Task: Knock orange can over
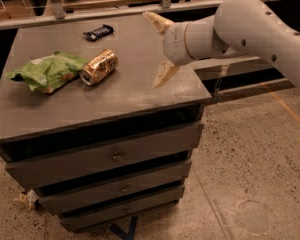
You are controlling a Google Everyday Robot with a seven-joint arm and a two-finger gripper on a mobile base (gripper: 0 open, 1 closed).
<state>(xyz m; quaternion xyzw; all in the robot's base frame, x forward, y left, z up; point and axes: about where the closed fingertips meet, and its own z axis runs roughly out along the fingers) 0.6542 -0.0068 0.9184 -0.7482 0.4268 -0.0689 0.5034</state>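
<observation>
The orange can [98,67] lies on its side on the grey cabinet top [115,94], its silver end facing front left, touching or nearly touching the green chip bag [46,71]. My gripper [157,48] is open and empty over the right part of the top. One pale finger [155,21] points toward the back and the other finger [163,75] points down at the surface. The gripper is well to the right of the can, apart from it.
A dark snack bar [98,32] lies near the back of the top. The cabinet has several drawers [115,156] below. A rail and shelving run behind it. Speckled floor [250,174] lies to the right.
</observation>
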